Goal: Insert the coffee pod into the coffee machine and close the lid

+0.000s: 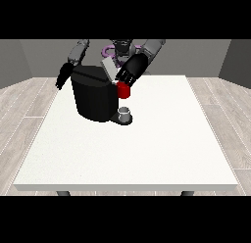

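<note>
The black coffee machine [92,97] stands on the far left part of the white table [147,149]. Its grey lid [109,68] is tilted up. A red thing at the machine [124,90] shows at its upper right front. The hand at the view's right [129,73] is at the top of the machine, just right of the raised lid and right above the red thing. The hand at the view's left [63,76] hangs beside the machine's left side with relaxed fingers, holding nothing. A small grey thing [125,113] stands on the machine's base below the red thing.
The table's edges run left at about the machine's side and right far from it. A purple thing [106,52] shows by the robot's body behind the machine. Wooden floor surrounds the table.
</note>
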Controlling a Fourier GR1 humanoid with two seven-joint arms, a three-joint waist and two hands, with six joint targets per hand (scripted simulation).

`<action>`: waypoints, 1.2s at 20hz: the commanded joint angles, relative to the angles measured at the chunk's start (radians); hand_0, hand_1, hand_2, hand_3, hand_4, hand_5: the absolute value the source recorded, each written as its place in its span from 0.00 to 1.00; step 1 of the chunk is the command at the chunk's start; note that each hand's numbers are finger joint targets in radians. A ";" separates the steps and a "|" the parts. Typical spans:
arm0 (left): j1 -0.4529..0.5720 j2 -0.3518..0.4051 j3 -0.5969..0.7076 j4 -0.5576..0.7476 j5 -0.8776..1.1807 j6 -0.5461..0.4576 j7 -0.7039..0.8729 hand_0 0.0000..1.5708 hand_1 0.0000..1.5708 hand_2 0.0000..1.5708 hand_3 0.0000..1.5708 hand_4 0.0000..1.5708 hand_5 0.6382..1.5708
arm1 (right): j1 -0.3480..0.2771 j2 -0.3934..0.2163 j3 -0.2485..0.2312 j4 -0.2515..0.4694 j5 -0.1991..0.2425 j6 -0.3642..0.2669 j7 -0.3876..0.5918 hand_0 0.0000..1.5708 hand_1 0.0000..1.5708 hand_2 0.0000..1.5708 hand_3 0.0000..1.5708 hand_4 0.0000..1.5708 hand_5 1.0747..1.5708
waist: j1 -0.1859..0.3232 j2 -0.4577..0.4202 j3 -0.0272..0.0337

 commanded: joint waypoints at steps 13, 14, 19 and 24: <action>0.011 0.058 -0.059 0.013 -0.101 0.060 -0.075 0.75 0.75 0.74 0.65 0.00 1.00 | 0.000 -0.025 -0.025 0.004 -0.026 0.026 -0.010 0.00 0.00 0.00 0.00 0.00 1.00 | -0.010 0.022 0.0000; 0.047 0.075 -0.032 0.050 -0.095 0.101 -0.084 0.72 0.72 0.73 0.64 0.00 1.00 | 0.041 -0.009 0.026 -0.066 -0.004 0.035 0.016 0.00 0.00 0.00 0.00 0.00 1.00 | -0.054 0.007 -0.0006; -0.008 0.015 -0.017 0.032 -0.087 0.151 -0.050 0.71 0.71 0.71 0.62 0.00 1.00 | -0.013 -0.011 0.020 -0.032 0.013 0.015 -0.009 0.00 0.00 0.00 0.00 0.00 1.00 | -0.054 0.060 -0.0003; 0.012 0.047 -0.011 0.015 -0.075 0.126 -0.122 0.78 0.78 0.76 0.60 0.00 1.00 | 0.054 0.010 0.000 -0.004 -0.018 0.013 -0.081 0.00 0.00 0.00 0.00 0.05 1.00 | -0.026 0.044 0.0002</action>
